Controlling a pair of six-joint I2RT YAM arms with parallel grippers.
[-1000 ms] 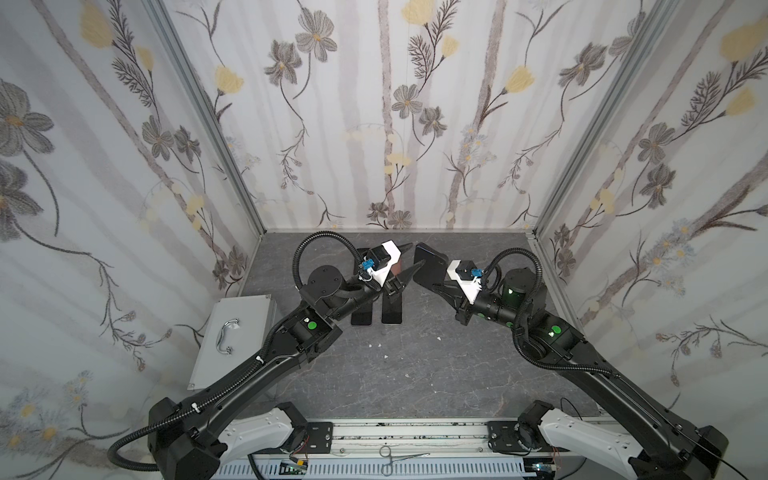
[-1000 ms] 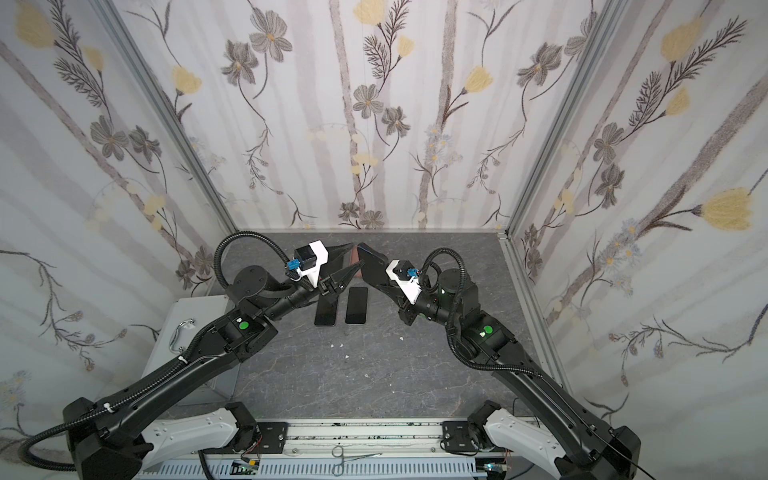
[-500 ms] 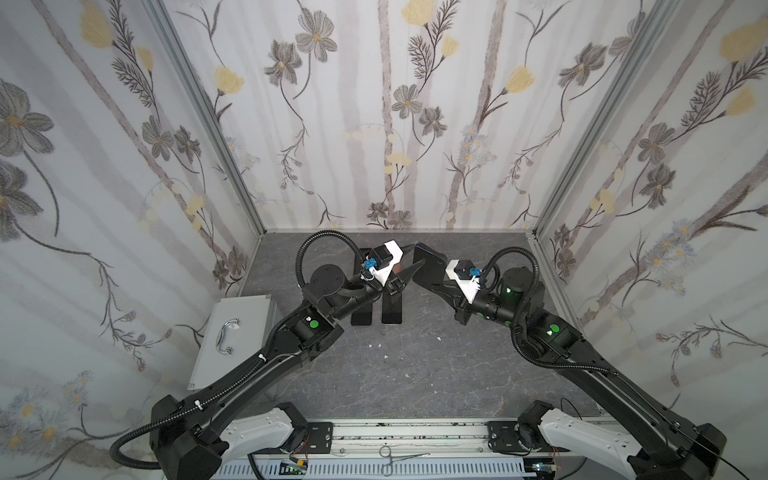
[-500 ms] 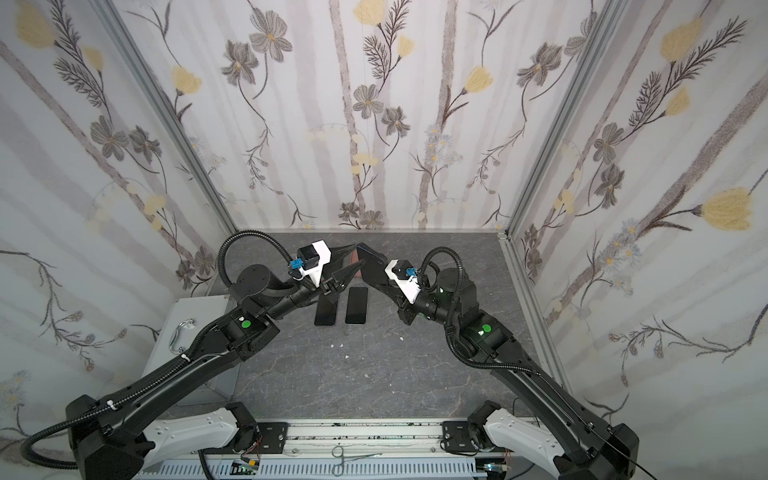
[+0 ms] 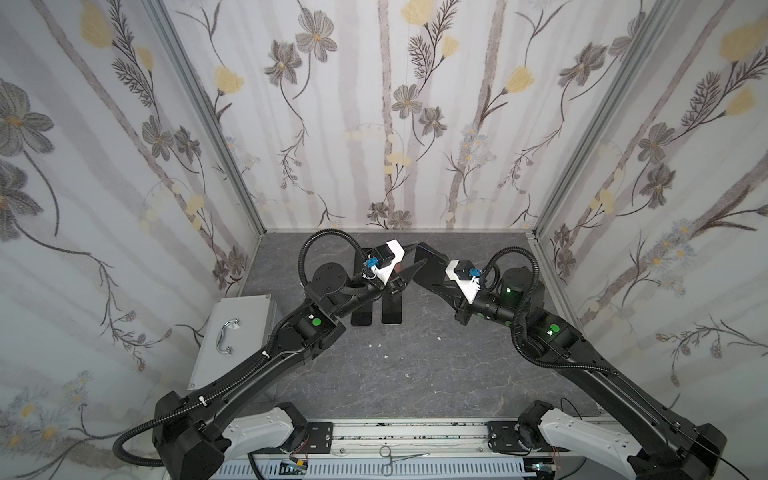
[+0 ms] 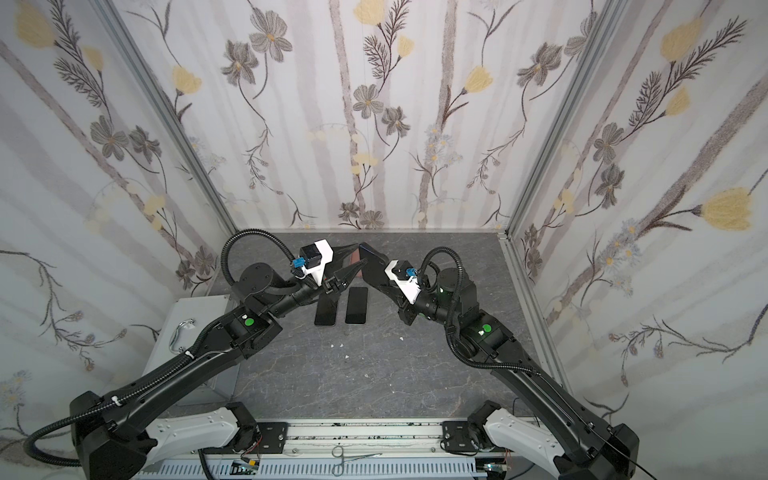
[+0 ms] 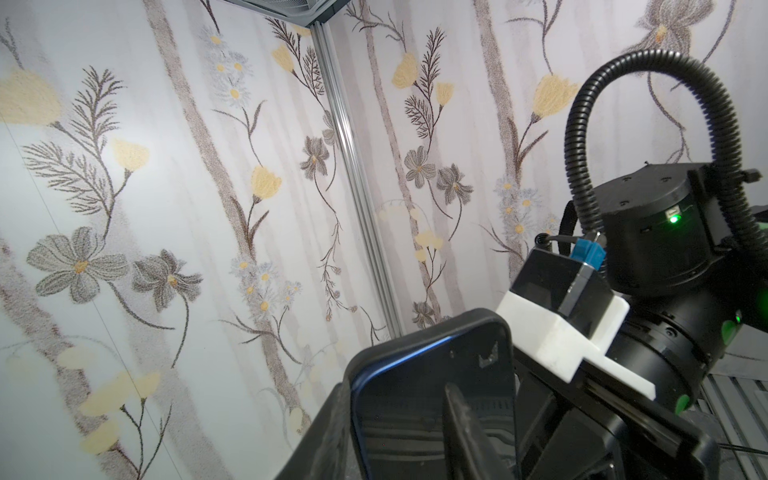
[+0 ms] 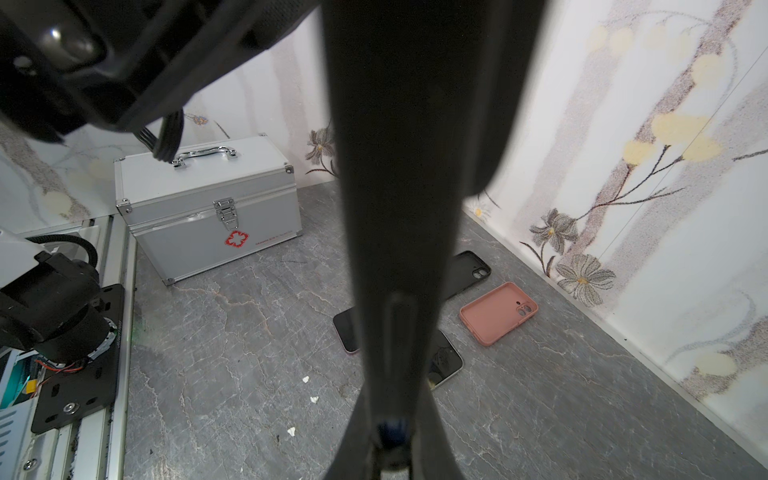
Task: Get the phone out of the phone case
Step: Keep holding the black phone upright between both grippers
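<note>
We find the right gripper (image 5: 435, 279) clamped on the cased phone (image 5: 430, 259), held aloft. The left gripper (image 5: 417, 254) has its fingers spread astride the phone's upper edge; we cannot confirm contact.

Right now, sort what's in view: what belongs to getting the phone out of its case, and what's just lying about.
In the job: cased phone, held up by the right pincer; left pincer, jaws astride its end.

Lying about: two bare phones; pink case; black case; silver first-aid box; forceps on the front rail.
</note>
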